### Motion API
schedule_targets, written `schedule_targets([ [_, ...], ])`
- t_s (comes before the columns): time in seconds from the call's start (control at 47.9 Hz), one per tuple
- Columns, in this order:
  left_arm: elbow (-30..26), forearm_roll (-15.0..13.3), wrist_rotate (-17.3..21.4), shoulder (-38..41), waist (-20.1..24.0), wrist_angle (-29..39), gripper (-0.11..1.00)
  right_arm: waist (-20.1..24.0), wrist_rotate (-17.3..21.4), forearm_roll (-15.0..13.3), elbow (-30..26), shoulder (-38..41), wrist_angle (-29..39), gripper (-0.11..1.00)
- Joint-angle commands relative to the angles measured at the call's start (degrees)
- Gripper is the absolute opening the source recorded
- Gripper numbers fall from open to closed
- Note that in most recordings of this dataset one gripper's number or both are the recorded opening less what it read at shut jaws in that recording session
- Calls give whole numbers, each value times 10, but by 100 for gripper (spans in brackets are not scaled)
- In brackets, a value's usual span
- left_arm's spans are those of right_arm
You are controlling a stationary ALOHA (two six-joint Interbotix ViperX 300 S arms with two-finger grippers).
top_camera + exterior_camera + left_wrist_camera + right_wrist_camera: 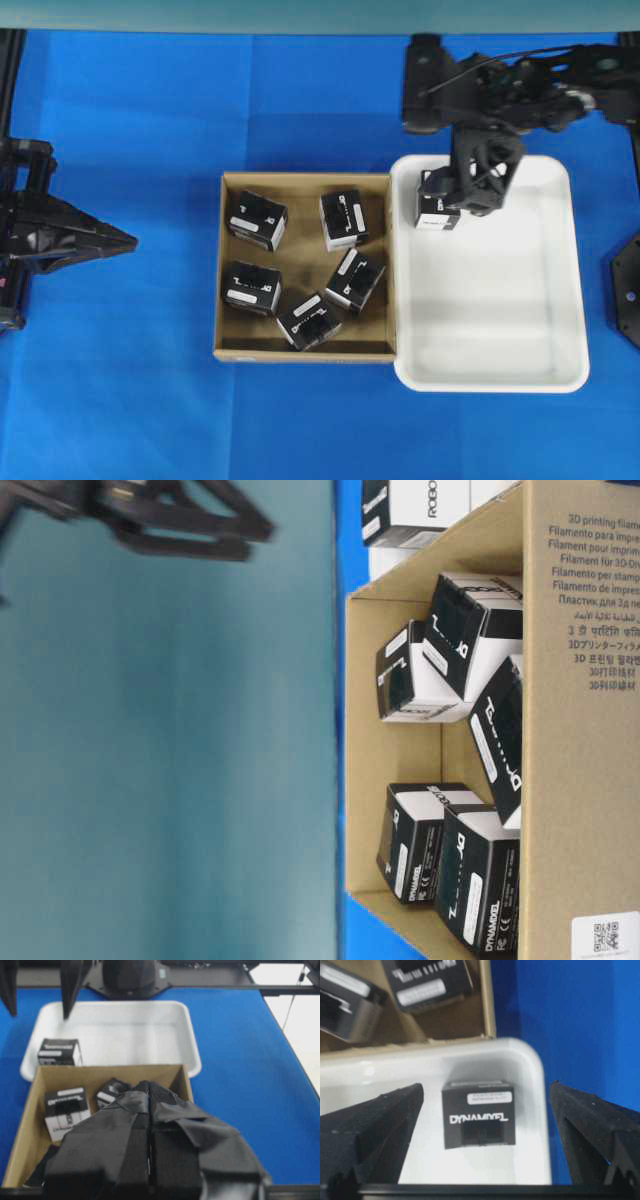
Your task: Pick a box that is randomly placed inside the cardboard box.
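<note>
We are looking at the placing step, as we judge it: one box (pixel 437 212) is sitting in the upper left corner of the white tray (pixel 560 300), and the right gripper (pixel 485 1125) is hanging over it with its fingers (pixel 375 1125) wide apart, touching nothing. In the right wrist view the box is lying free between the two fingers, near the tray rim. Five look-alike boxes (pixel 257 219) are lying in the cardboard box (pixel 305 352), at the middle of the overhead frame, just beside the tray. The left gripper (pixel 149 1125) is waiting at the left edge of the overhead frame, with fingers pressed together and holding nothing.

We think the next move is asking the right arm to lift clear without touching the box.

In the overhead view the right gripper is covering part of the box. In the left wrist view the gripper is hiding much of the cardboard box, and the table-level view is cutting it at the right edge
</note>
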Motion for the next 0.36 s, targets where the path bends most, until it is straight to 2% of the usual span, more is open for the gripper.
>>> schedule_targets([
  [0.0, -14, 1, -1, 2, -1, -3, -6, 4, 1, 4, -6, -33, -2, 100],
  [0.334, -14, 2, -1, 0, 0, -3, -6, 33, 1, 4, 20, -91, -39, 99],
])
